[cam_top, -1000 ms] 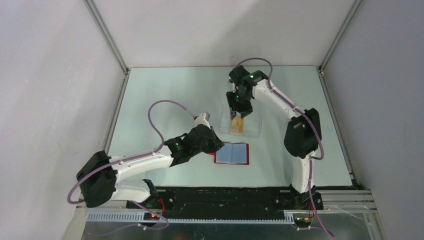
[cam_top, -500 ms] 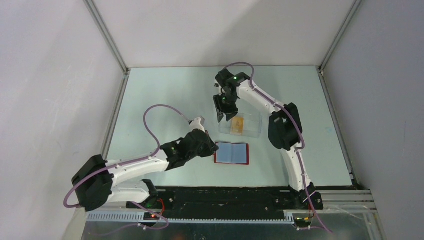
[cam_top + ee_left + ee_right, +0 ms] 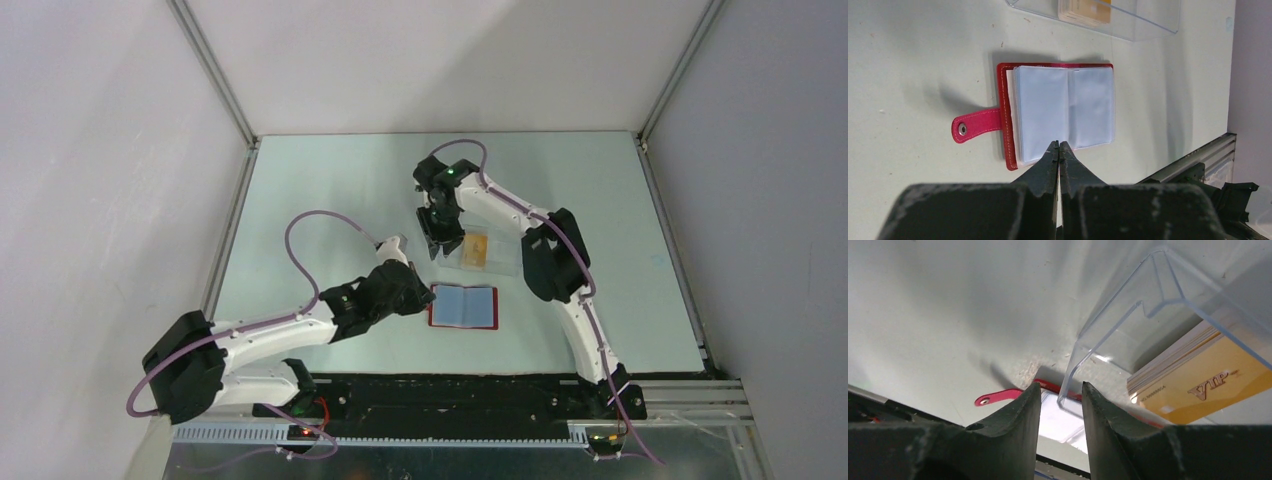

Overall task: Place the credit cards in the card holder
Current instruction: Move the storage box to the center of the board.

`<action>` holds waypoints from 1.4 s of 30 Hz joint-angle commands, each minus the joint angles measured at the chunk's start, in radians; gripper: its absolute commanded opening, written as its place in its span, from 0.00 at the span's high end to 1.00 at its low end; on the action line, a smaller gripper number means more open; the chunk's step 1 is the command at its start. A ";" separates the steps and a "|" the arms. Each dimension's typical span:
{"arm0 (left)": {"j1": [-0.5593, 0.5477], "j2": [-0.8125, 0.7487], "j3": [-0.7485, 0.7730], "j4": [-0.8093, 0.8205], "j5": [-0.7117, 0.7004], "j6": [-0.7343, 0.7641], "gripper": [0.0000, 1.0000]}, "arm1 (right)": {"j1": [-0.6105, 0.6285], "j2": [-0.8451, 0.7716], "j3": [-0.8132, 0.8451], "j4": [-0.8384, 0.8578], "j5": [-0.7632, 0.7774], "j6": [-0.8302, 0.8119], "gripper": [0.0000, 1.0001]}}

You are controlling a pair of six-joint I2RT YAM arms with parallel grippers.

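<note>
Top view: credit cards (image 3: 476, 249) stacked in clear box (image 3: 505, 262) on worktop (image 3: 330, 190), long axis pointing away from bases. Right claw (image 3: 437, 243) just left of them, the nearer arm. Card holder (image 3: 464, 306) lies open, left claw (image 3: 427, 295) at its left edge.
Left wrist: left claw pinched together, nothing seen in it, tips at card holder's edge.
Right wrist: right claw narrowly parted, empty, box corner showing in the gap. Cards lie to its right.
</note>
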 commanded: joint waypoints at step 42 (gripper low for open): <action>0.010 0.118 0.079 -0.019 0.006 0.026 0.72 | 0.006 -0.354 -0.387 0.096 0.196 -0.069 0.46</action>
